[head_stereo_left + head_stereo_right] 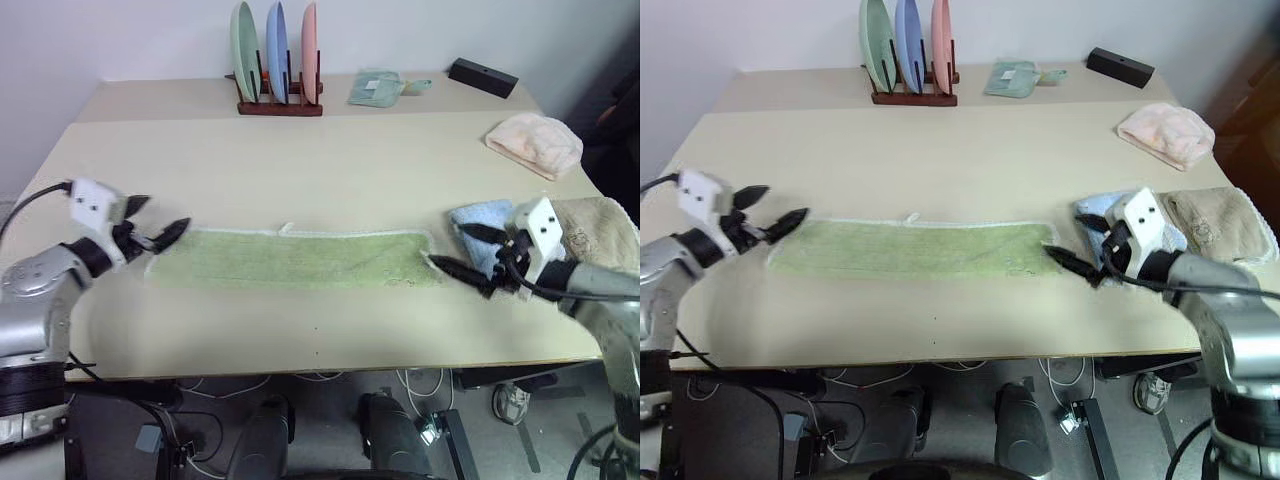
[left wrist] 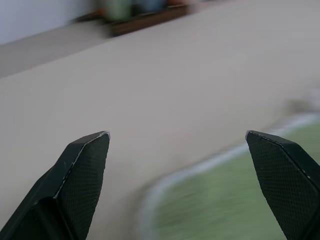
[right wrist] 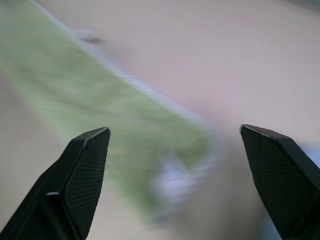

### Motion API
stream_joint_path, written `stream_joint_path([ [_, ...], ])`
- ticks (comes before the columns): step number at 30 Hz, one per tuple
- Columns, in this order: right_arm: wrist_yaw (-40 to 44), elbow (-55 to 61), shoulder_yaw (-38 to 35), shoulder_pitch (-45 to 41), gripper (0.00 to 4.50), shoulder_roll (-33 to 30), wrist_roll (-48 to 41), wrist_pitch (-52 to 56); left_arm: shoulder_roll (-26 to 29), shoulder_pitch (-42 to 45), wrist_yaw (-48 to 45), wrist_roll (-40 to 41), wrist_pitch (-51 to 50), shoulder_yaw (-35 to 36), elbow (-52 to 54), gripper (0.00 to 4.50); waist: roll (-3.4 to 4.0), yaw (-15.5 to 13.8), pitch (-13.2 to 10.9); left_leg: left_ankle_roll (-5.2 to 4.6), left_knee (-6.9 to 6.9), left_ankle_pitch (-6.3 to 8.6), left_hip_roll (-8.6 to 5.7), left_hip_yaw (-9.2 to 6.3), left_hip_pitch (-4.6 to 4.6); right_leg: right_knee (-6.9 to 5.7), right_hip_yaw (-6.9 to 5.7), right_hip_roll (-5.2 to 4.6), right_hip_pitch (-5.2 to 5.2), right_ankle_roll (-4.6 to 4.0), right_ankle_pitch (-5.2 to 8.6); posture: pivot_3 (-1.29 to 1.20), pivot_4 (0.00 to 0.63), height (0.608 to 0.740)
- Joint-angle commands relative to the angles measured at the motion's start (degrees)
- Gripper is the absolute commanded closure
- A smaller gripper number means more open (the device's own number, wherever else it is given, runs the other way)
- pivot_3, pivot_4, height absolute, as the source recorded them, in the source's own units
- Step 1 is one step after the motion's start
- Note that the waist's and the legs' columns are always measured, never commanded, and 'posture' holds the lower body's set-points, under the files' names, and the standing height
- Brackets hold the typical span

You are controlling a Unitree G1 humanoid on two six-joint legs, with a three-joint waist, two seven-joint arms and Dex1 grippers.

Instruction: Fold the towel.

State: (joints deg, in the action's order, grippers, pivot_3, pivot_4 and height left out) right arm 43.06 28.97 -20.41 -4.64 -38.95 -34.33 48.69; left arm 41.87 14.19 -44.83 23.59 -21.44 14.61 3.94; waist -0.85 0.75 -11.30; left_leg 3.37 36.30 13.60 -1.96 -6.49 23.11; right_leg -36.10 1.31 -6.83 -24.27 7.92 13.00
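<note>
The towel [image 1: 295,258], light green with whitish edging, lies flat on the table as a long narrow strip running left to right. My left gripper [image 1: 160,220] hovers open just off the strip's left end, with nothing between its fingers. In the left wrist view the towel's rounded end [image 2: 225,200] lies below and beyond the open left gripper [image 2: 176,134]. My right gripper [image 1: 455,250] is open and empty at the strip's right end. The right wrist view looks past the open right gripper [image 3: 175,129] down onto the towel [image 3: 100,100].
A light blue folded towel [image 1: 480,228] and a beige folded towel [image 1: 600,225] lie right behind my right gripper. A pink towel [image 1: 535,143] sits farther back on the right. At the table's far edge stand a plate rack [image 1: 278,60], a small teal dustpan [image 1: 378,88] and a black box [image 1: 483,76].
</note>
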Motion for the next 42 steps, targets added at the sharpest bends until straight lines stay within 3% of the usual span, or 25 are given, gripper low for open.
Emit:
stream_joint_path([
  [1,-9.78,8.14,-4.26,2.91,0.25,6.05,-10.14,10.44,-1.12,-0.59,-2.78,1.13,-1.04,-6.18,9.33,0.01,-0.02,0.04,0.01,0.0,-0.01,0.0,0.0,0.0,-0.01,0.0,0.0,0.0,0.01,0.0,0.0,0.0,0.15,0.74],
  [7,-31.13,9.82,-6.7,5.53,0.25,23.68,-18.13,22.58,-3.74,-1.3,-6.35,-0.99,-0.44,-17.35,16.47,0.01,-0.06,0.39,0.12,-0.01,-0.07,0.0,0.03,0.02,-0.08,-0.01,0.04,0.05,0.0,-0.02,0.01,0.0,0.15,0.74],
  [11,-42.44,7.11,-9.95,2.75,0.25,32.64,-23.76,25.22,-4.85,-1.73,-6.03,-1.31,-0.49,-20.01,19.28,0.01,-0.05,0.24,0.13,-0.01,-0.09,0.0,0.03,0.03,-0.1,-0.01,0.05,0.05,0.0,-0.03,0.01,0.0,0.15,0.74],
  [19,-60.59,-4.08,-15.09,-6.21,0.25,40.45,-30.61,21.28,-5.44,-2.21,-6.38,-1.5,-0.46,-21.18,20.62,0.01,-0.01,0.38,0.16,-0.01,-0.1,0.0,0.03,0.03,-0.11,0.01,0.04,0.06,0.0,-0.03,0.01,0.0,0.15,0.74],
  [21,-63.46,-5.58,-15.46,-7.33,0.78,40.85,-32.58,19.51,-5.35,-2.49,-6.22,-1.94,-0.42,-21.24,20.68,0.0,0.01,0.4,0.19,-0.01,-0.11,0.0,0.03,0.03,-0.13,0.01,0.05,0.06,0.02,-0.03,0.01,0.0,0.15,0.74],
  [22,-64.48,-5.83,-15.28,-7.49,1.07,40.63,-33.33,18.92,-5.31,-2.68,-6.14,-2.06,-0.41,-21.19,20.75,0.0,0.02,0.41,0.2,-0.02,-0.12,0.0,0.03,0.03,-0.14,0.01,0.05,0.06,0.02,-0.03,0.01,0.0,0.15,0.74],
  [29,-69.93,-5.79,-14.18,-6.69,4.48,38.06,-37.21,14.23,-5.62,-4.62,-5.63,-2.73,0.1,-21.36,21.18,0.0,0.04,0.42,0.2,-0.02,-0.14,0.0,0.03,0.03,-0.13,0.01,0.05,0.06,0.02,-0.03,0.02,0.0,0.15,0.74],
  [35,-69.59,-2.73,-11.9,-6.6,4.48,29.85,-38.86,12.72,-6.19,-5.02,-4.85,-3.47,0.95,-21.08,20.01,0.0,0.08,0.4,0.2,-0.03,-0.13,0.0,0.03,0.04,-0.12,0.03,0.05,0.05,0.02,-0.02,0.02,0.0,0.15,0.74],
  [38,-65.48,-0.69,-8.55,-7.41,4.48,21.13,-36.5,13.56,-5.98,-4.95,-4.36,-4.12,2.26,-19.89,18.21,0.0,0.11,0.39,0.19,-0.03,-0.14,0.0,0.03,0.05,-0.11,0.04,0.05,0.05,0.02,-0.03,0.03,0.0,0.15,0.74],
  [42,-53.58,3.08,0.4,-11.48,4.48,6.23,-30.56,14.38,-5.42,-3.92,-3.2,-4.72,3.25,-16.99,14.88,0.0,0.17,0.71,0.17,-0.05,-0.14,0.01,0.04,0.08,-0.12,0.06,0.05,0.06,0.01,-0.03,0.04,0.0,0.15,0.74],
])
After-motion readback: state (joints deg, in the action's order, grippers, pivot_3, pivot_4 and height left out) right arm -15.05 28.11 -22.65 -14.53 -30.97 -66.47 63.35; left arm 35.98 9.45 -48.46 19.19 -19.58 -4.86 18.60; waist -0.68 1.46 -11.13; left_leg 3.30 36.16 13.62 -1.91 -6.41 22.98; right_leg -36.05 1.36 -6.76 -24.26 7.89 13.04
